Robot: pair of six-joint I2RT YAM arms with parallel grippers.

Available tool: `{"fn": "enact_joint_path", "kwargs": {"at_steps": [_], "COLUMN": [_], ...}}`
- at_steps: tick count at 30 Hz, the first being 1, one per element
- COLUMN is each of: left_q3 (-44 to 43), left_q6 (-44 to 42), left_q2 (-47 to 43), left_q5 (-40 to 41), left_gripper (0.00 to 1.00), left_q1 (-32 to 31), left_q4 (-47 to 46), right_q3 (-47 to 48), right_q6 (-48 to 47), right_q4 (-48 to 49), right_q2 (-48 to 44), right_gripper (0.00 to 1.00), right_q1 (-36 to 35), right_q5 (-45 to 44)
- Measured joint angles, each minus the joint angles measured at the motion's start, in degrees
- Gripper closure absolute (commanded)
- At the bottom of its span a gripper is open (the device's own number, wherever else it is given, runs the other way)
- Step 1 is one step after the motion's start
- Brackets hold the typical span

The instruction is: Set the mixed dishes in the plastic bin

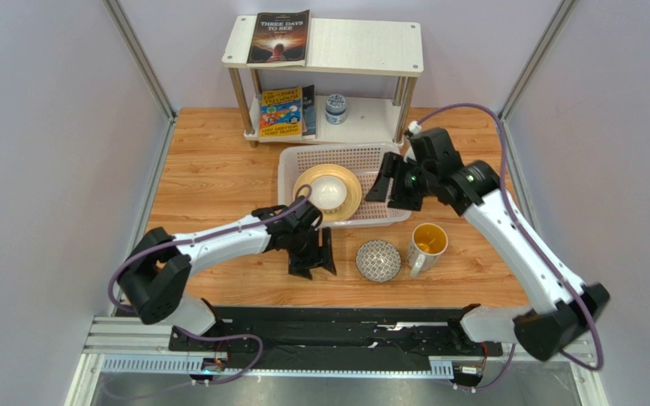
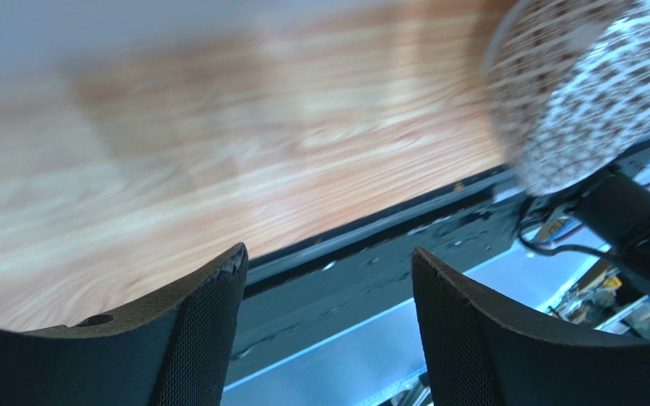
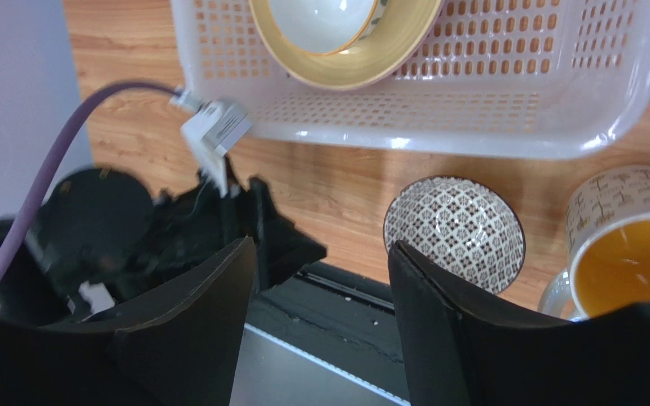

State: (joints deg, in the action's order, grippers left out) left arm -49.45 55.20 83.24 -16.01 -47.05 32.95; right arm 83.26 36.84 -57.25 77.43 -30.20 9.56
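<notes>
The plastic bin (image 1: 372, 159) stands at the table's middle back and holds a pale yellow plate (image 1: 351, 203) with a small white bowl (image 1: 330, 189) on it. The pink plate is out of view. A grey patterned bowl (image 1: 378, 260) and a yellow-lined mug (image 1: 427, 243) stand on the wood in front of the bin. My left gripper (image 1: 313, 266) is open and empty, low over the table just left of the patterned bowl (image 2: 583, 85). My right gripper (image 1: 390, 193) is open and empty above the bin's right end; its view shows the bin (image 3: 489, 110), plate (image 3: 405, 42), bowl (image 3: 454, 230) and mug (image 3: 633, 254).
A white two-tier shelf (image 1: 362, 46) stands behind the bin with books and a small blue-and-white jar (image 1: 335, 107). A black rail (image 1: 337, 326) runs along the table's near edge. Grey walls close in both sides.
</notes>
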Motion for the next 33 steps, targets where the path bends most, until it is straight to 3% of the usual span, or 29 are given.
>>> {"fn": "enact_joint_path", "kwargs": {"at_steps": [3,9,15,21,29,30,33], "left_q3": [-6.6,-12.5,-17.3,-19.7,-19.2,-19.1,-18.8], "left_q6": [0.0,0.5,1.1,1.4,4.0,4.2,5.0], "left_q2": [6.4,11.0,15.9,19.8,20.0,20.0,20.0], "left_q5": [-0.4,-0.4,-0.2,2.1,5.7,6.2,7.1], "left_gripper": [0.24,0.24,0.26,0.35,0.67,0.77,0.93], "left_q1": [-1.6,-3.2,-5.7,-8.9,-10.7,-10.7,-10.8], "left_q4": [-2.7,-5.3,-5.0,-3.5,-2.7,-2.7,-3.0], "right_q3": [-5.9,-16.9,-21.0,-21.4,-21.9,-22.1,-22.5], "right_q6": [0.5,3.4,6.3,7.5,8.3,8.4,8.7], "right_q4": [-1.2,-6.5,-9.4,-10.0,-10.0,-10.0,-10.0], "right_q2": [-9.7,-22.8,-29.3,-30.9,-31.1,-31.3,-31.6], "right_gripper": [0.36,0.37,0.37,0.37,0.38,0.38,0.38], "right_q1": [0.0,-0.1,-0.1,-0.1,-0.1,-0.1,-0.1], "right_q5": [0.5,0.5,0.3,0.1,0.2,0.2,0.2]}}
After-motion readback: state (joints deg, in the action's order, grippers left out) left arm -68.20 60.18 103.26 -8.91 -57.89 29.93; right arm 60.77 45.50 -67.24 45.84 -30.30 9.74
